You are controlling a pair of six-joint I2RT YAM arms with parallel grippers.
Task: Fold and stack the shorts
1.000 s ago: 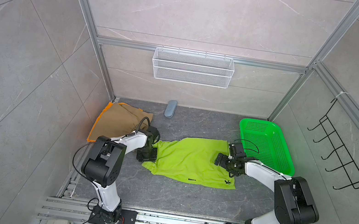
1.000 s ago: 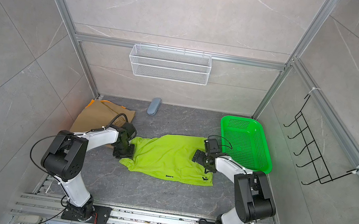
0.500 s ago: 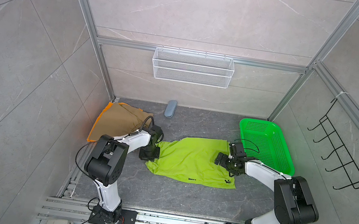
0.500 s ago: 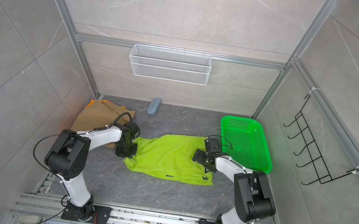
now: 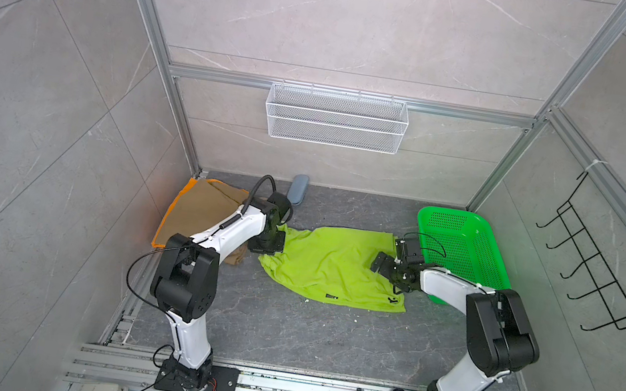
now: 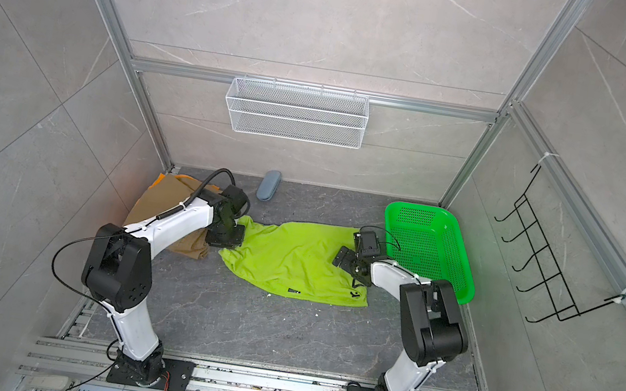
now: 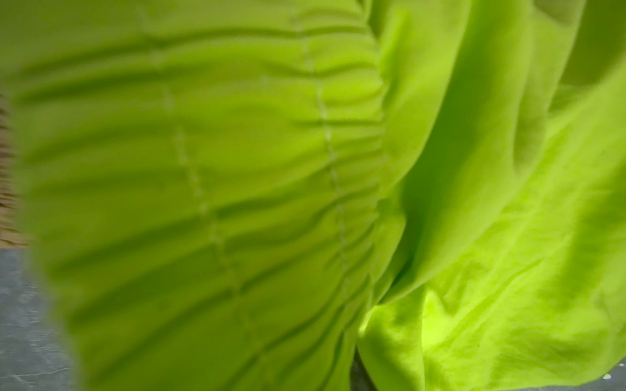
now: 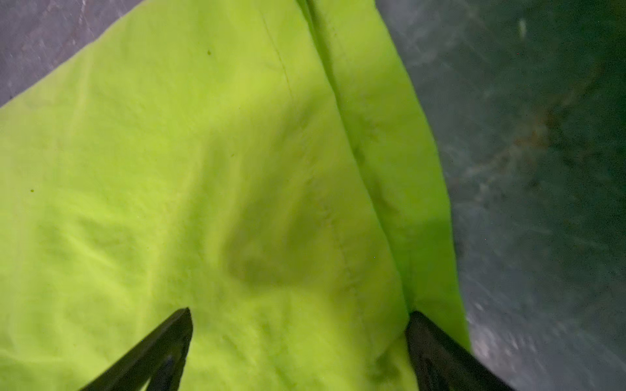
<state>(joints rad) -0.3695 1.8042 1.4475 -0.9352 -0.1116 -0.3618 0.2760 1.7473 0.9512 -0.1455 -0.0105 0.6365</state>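
Since the lime green shorts (image 5: 334, 269) lie with their long axis left-to-right across the middle of the desk (image 5: 283, 326), each end sits by one arm. Right gripper (image 8: 299, 315): jaws spread, just over the right-end hem, holding nothing. Left gripper (image 5: 268, 242): jaws hidden by cloth, but the gathered elastic waistband tents up to them, so likely pinching it. Fabric thin, soft, creased. Far left corner: khaki shorts (image 5: 202, 209) flat on orange shorts (image 5: 186, 188). Far right corner: perforated plastic basket (image 5: 463, 248).

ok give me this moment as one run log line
lime shorts: spread mid-table, folded in half | left gripper: shut on waistband | right gripper: open over opposite edge | khaki shorts: on orange shorts, far left
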